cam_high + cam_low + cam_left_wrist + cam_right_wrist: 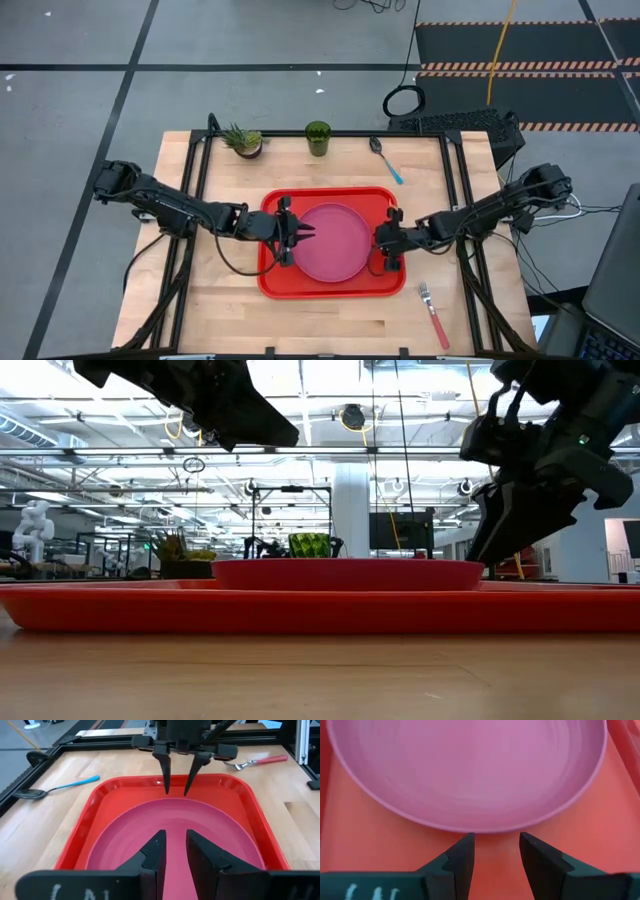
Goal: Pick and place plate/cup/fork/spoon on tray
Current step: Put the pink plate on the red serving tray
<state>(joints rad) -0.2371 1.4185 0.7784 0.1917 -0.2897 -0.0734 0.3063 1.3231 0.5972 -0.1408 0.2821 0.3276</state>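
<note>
The pink plate [335, 242] lies flat on the red tray [272, 285] at the table's middle. My left gripper [303, 232] hovers above the plate's left part, narrowly open and empty; it shows in its wrist view [175, 845]. My right gripper [383, 243] is open and empty, its fingertips low over the tray floor just short of the plate's right rim [490, 827]. The green cup [318, 137] stands at the far edge. The blue-handled spoon [386, 159] lies to the cup's right. The pink-handled fork [434, 313] lies at the near right.
A small potted spiky plant [243, 141] stands at the far edge, left of the cup. Bare wood lies to the left of the tray and along the near edge. Black frame rails [200, 160] run along the table's sides.
</note>
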